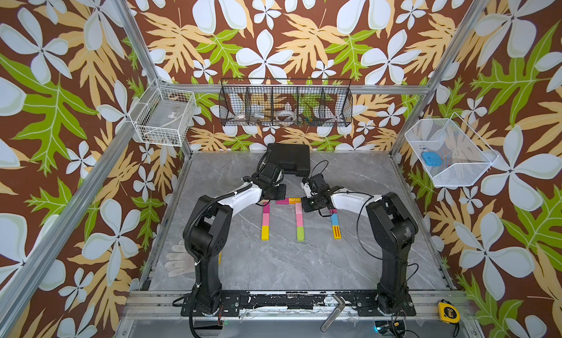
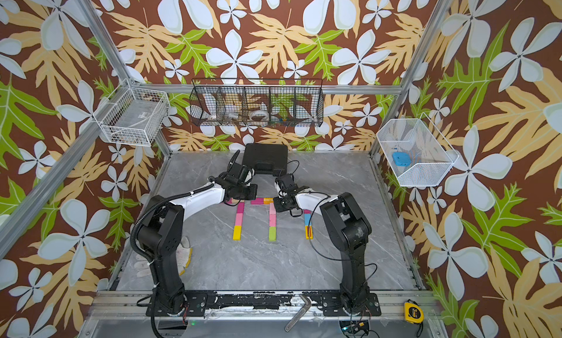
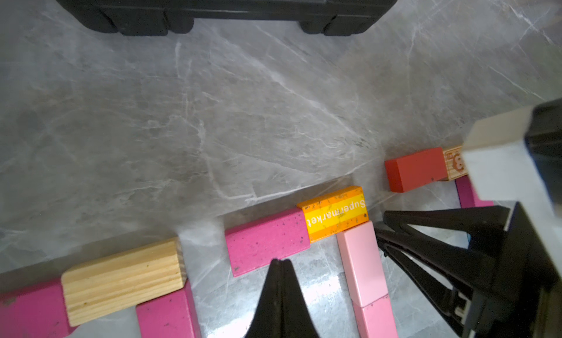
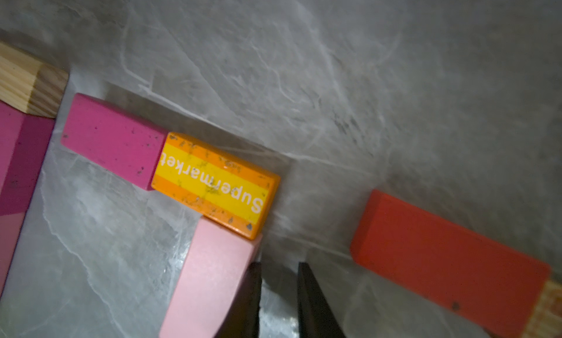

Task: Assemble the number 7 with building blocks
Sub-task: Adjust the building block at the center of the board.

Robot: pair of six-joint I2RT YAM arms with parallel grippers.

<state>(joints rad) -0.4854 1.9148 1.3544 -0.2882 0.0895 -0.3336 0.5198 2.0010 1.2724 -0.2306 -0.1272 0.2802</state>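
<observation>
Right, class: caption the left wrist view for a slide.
Shut left gripper beside a magenta block butted end-to-end against the orange Supermarket block, a pink block forming the corner.

Floral walls [image 1: 273,32] — grey marble tabletop [image 1: 289,260]

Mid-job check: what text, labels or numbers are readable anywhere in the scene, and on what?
"Supermarket": white letters on the yellow-and-orange block.
"3": on the yellow tape measure at the front rail; its smaller print is too small.
Orange print on the wooden block beside the red block: partly hidden, unreadable.
The label in the white wire basket: too small to read.
</observation>
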